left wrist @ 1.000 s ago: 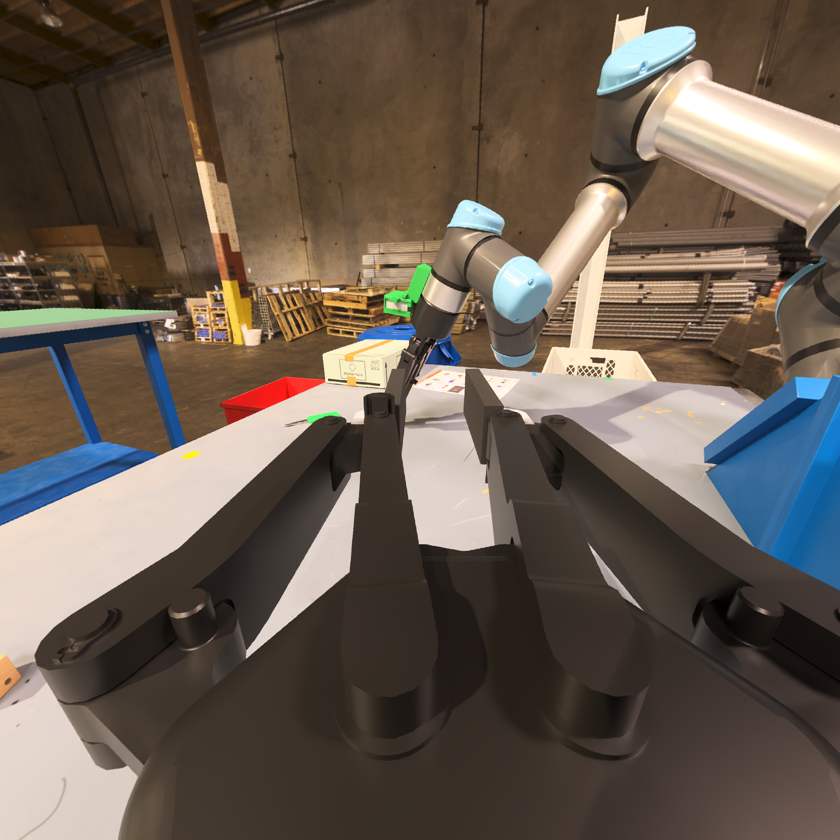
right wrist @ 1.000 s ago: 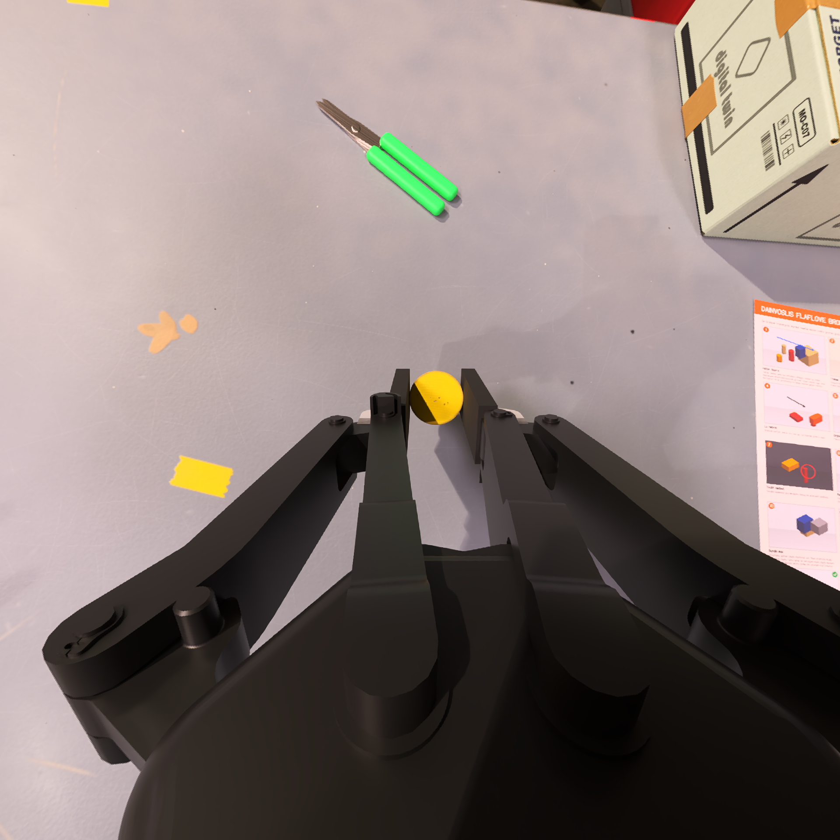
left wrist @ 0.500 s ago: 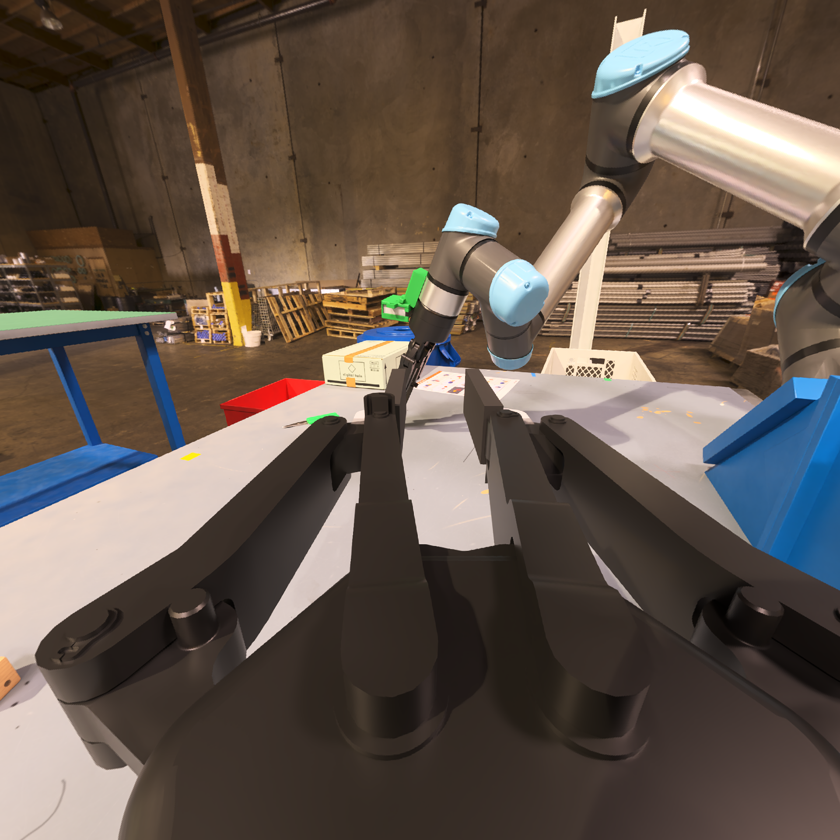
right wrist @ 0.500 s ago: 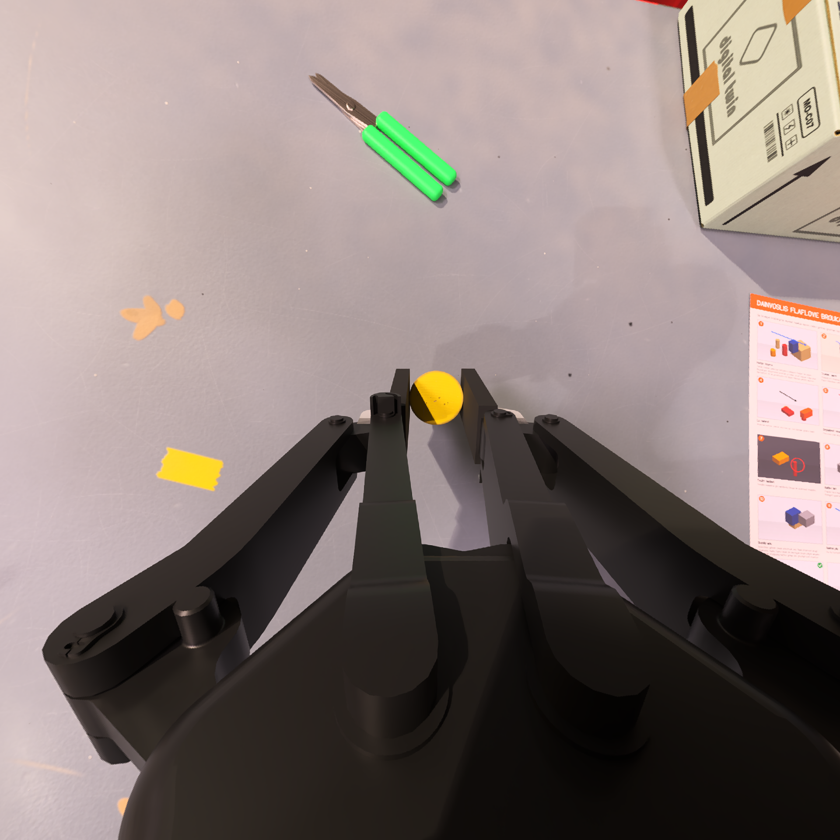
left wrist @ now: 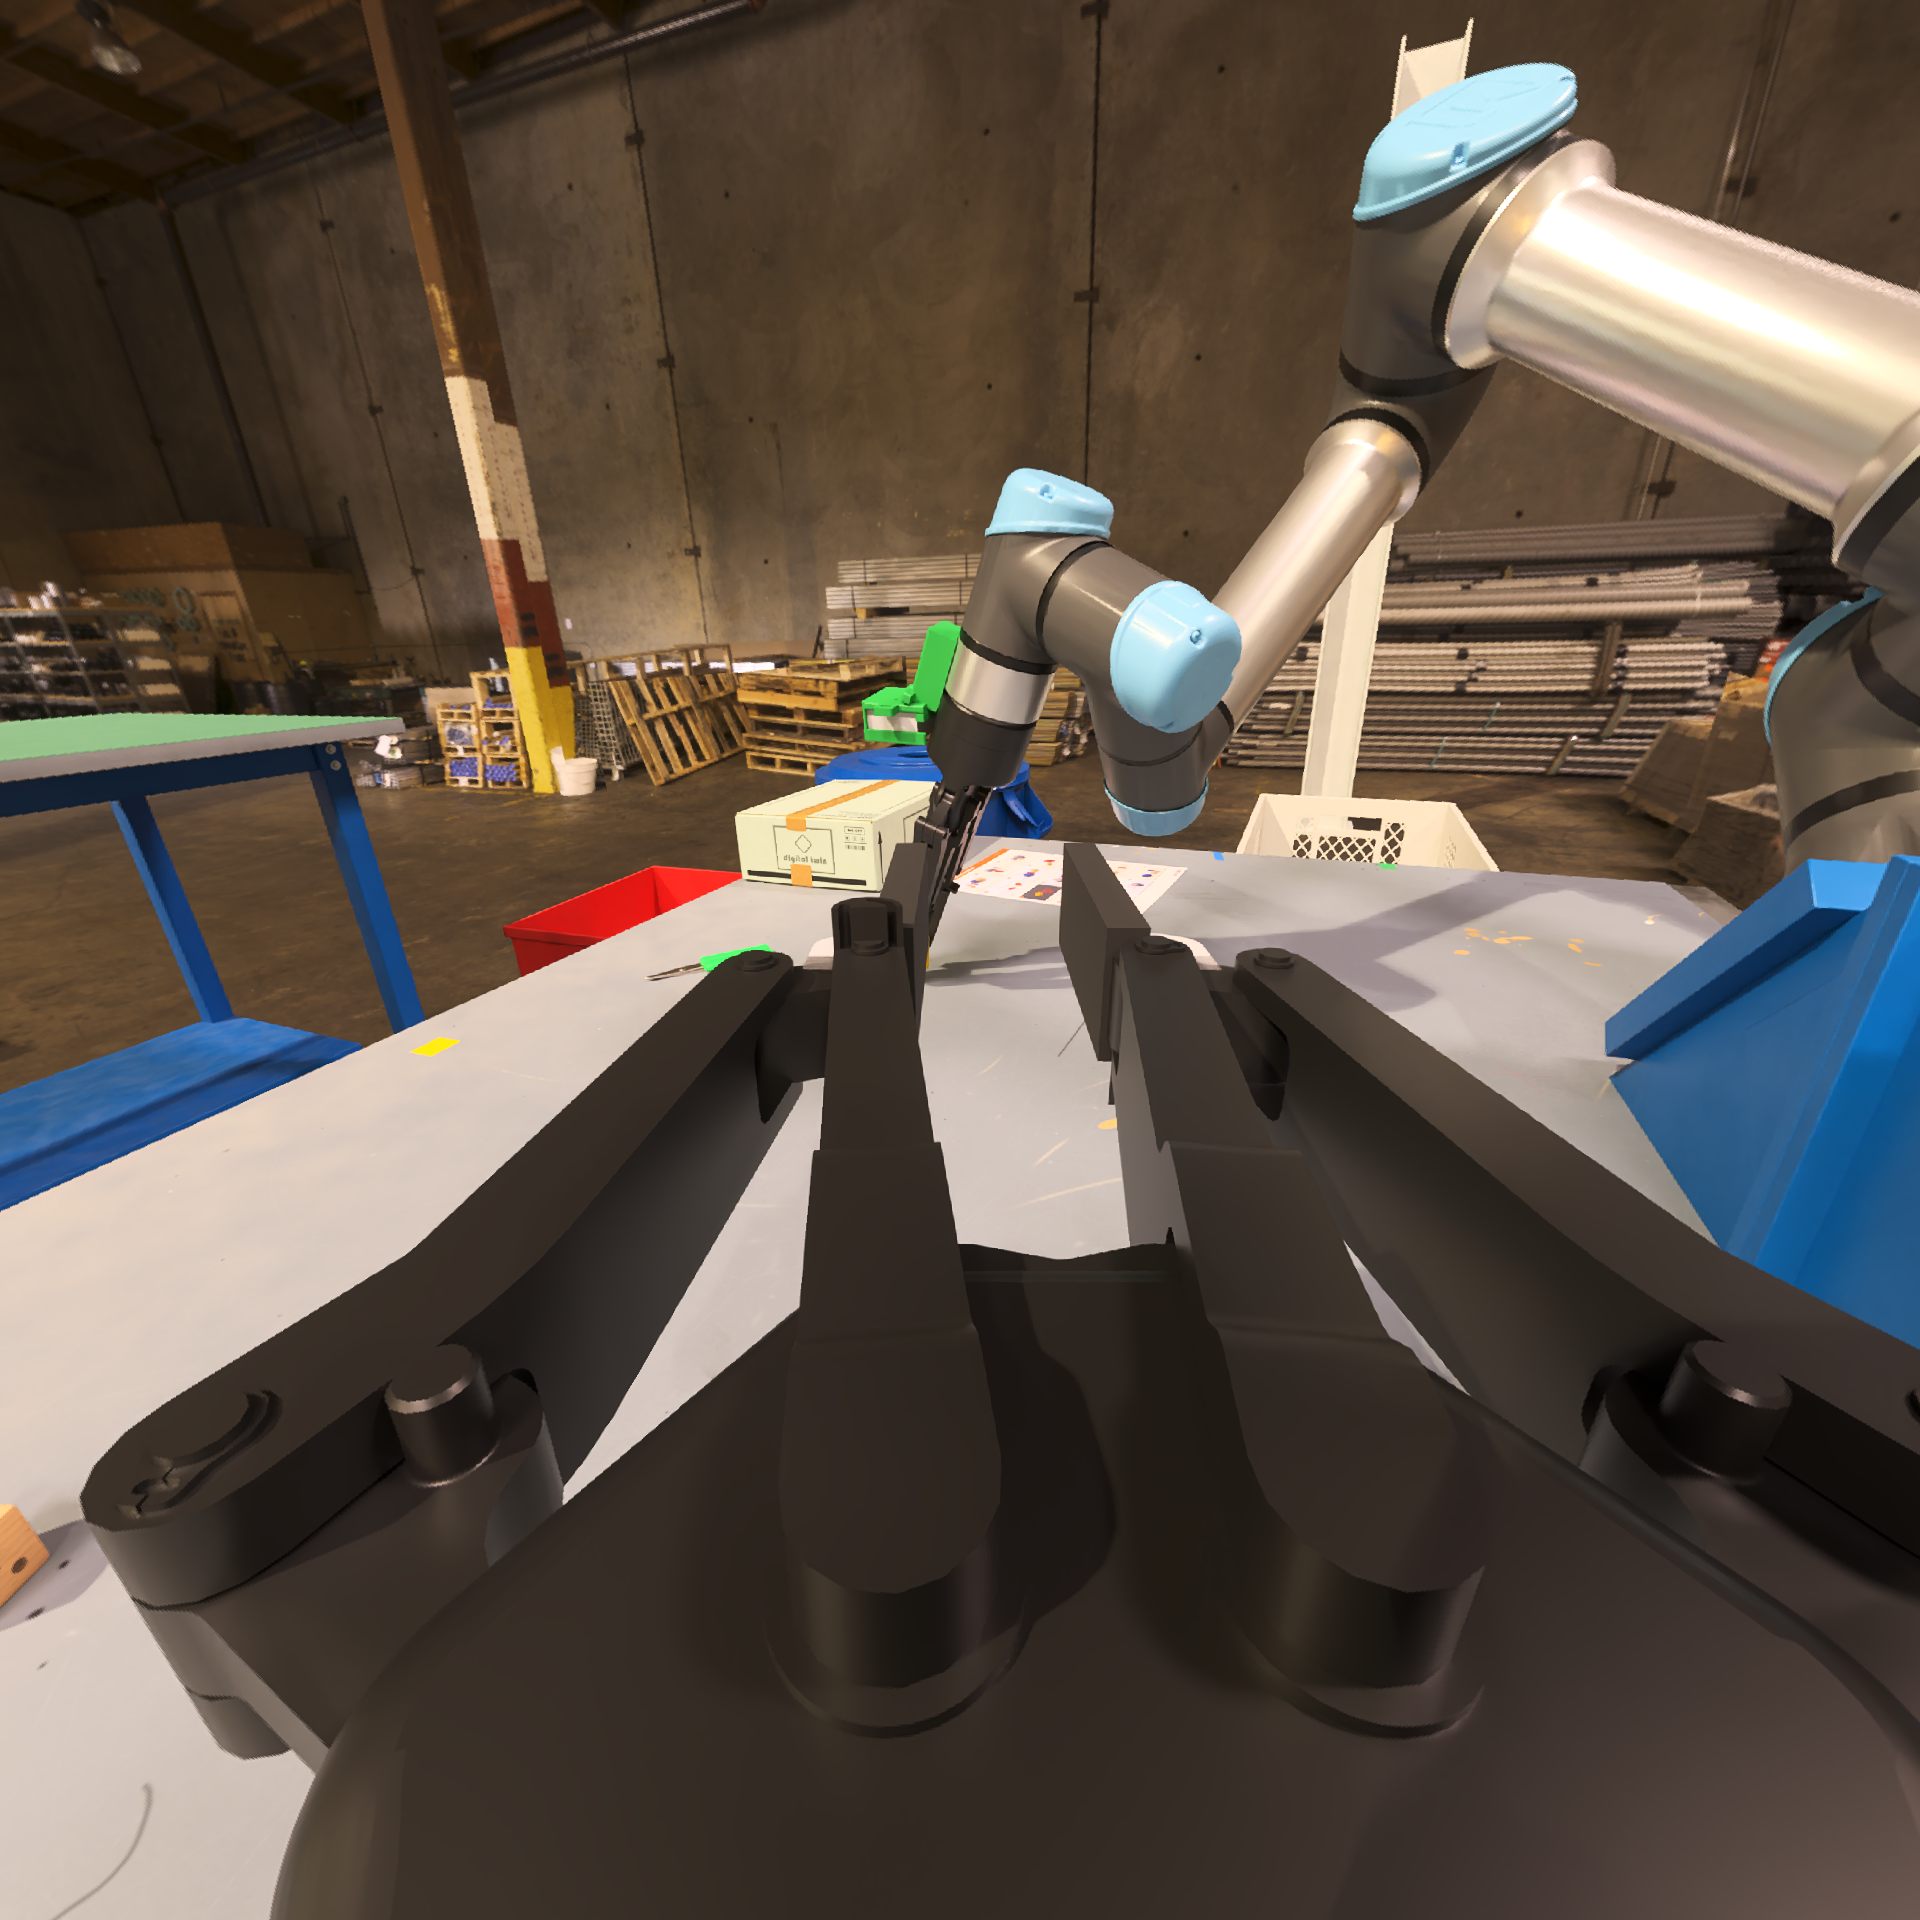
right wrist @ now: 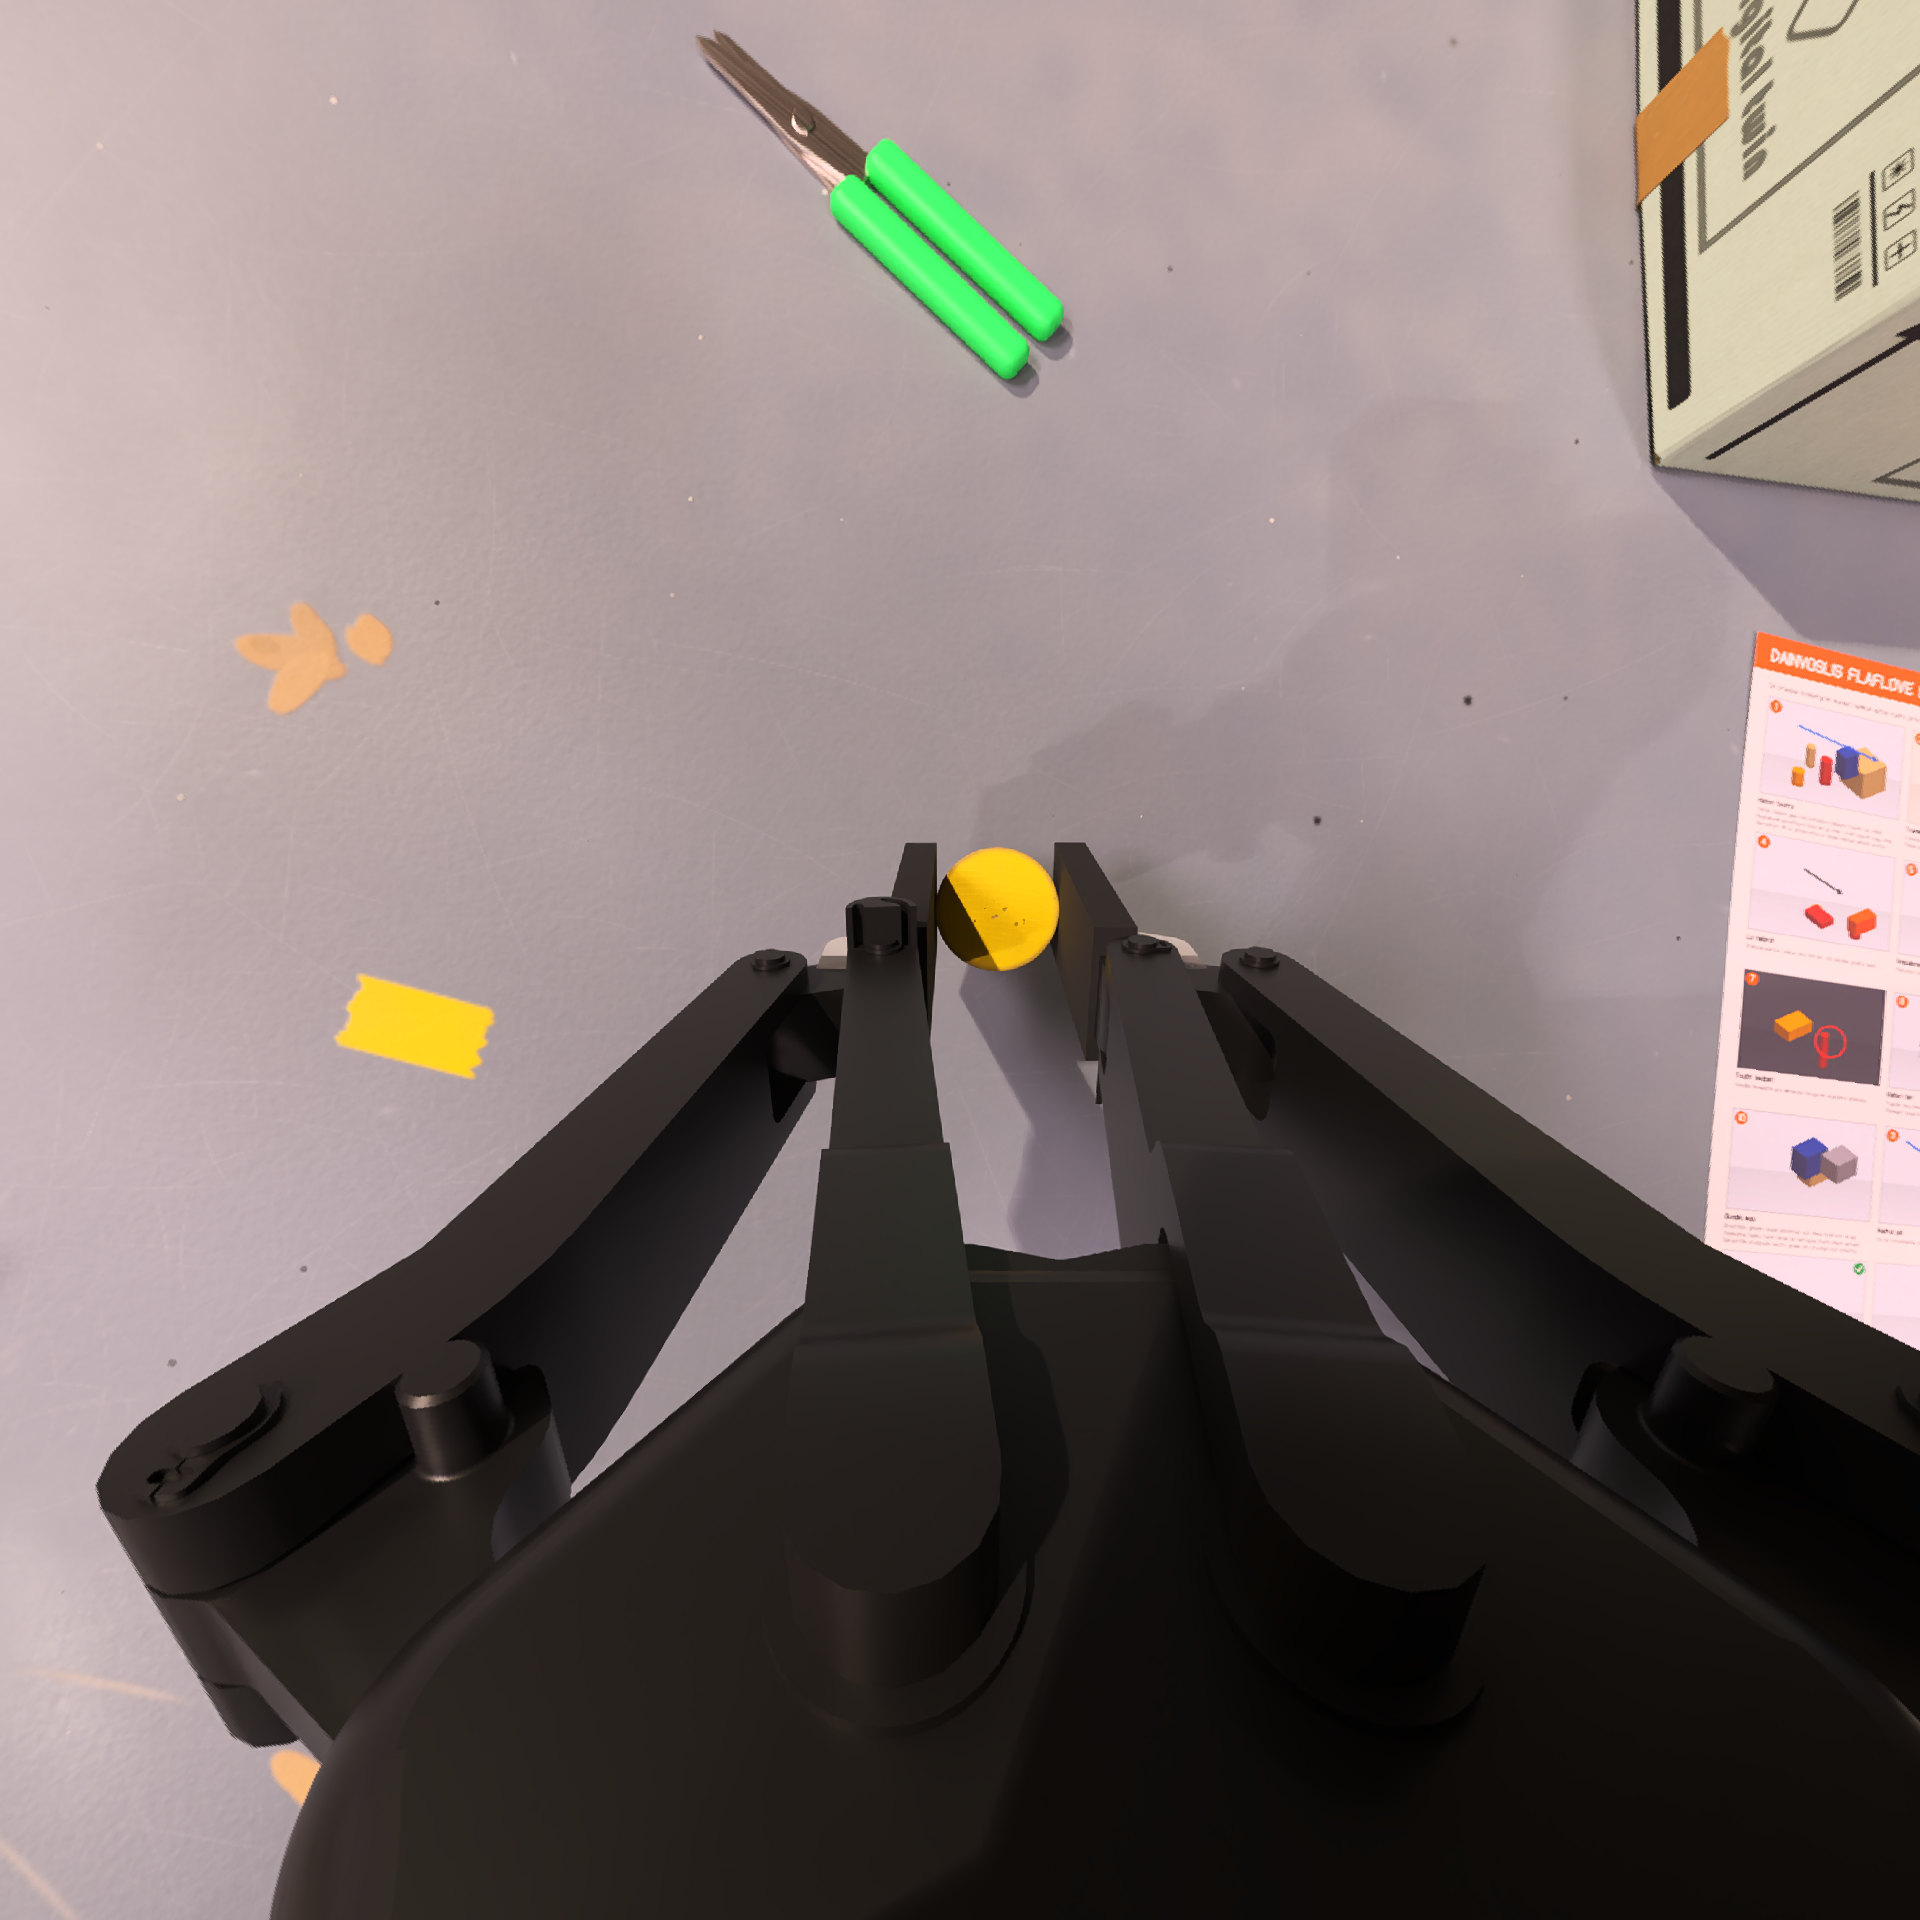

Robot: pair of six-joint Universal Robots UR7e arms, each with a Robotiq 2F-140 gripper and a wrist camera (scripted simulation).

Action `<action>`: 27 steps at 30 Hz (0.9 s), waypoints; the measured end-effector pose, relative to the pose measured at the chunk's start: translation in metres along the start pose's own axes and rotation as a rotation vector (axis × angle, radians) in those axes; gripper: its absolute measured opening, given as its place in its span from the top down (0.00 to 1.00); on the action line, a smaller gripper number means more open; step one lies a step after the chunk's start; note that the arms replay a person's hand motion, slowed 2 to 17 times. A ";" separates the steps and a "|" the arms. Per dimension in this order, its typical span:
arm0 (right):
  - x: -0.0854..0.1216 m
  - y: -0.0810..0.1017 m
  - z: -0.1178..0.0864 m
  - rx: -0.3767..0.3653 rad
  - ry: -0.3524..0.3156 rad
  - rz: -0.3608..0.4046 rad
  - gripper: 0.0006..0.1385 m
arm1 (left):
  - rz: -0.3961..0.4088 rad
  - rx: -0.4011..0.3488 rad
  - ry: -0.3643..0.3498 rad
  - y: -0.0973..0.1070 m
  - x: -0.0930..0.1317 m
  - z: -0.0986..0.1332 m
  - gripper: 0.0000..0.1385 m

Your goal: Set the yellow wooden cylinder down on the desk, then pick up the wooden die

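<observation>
My right gripper [right wrist: 995, 883] points down at the grey desk [right wrist: 520, 468] and is shut on the yellow wooden cylinder [right wrist: 1003, 906], seen end-on between the fingertips. Whether the cylinder touches the desk cannot be told. In the left wrist view the right gripper [left wrist: 943, 847] hangs low over the desk's far side, partly hidden behind my left finger. My left gripper [left wrist: 992, 894] is open and empty, above the desk's near part. A corner of the wooden die [left wrist: 16, 1569] shows at the left edge of that view, on the desk.
Green-handled scissors [right wrist: 935, 249] lie beyond the cylinder. A cardboard box [right wrist: 1787, 260] and a printed instruction sheet [right wrist: 1818, 987] are to the right, and a yellow tape strip [right wrist: 416, 1025] to the left. A blue bin [left wrist: 1787, 1091] stands right of my left gripper.
My right gripper has come down closer to the desk with the cylinder still in it; the scissors and box look larger and nearer the top edge. My left gripper has not moved.
</observation>
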State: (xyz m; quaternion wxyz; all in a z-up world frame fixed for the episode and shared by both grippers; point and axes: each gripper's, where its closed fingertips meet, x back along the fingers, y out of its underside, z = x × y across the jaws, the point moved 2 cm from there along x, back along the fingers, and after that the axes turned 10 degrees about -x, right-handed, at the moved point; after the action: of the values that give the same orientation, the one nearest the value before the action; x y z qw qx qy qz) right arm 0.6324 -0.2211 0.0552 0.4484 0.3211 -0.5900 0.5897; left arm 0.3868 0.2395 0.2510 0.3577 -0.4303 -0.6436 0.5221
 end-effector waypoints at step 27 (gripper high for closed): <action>-0.007 0.010 -0.002 0.039 0.012 -0.116 0.79 | 0.000 0.003 0.003 0.000 0.000 0.000 0.75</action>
State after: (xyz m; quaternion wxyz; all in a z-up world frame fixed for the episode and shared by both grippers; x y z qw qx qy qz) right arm 0.6264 -0.2187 0.0450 0.4789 0.3601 -0.5560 0.5760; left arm 0.3872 0.2391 0.2506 0.3593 -0.4308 -0.6422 0.5224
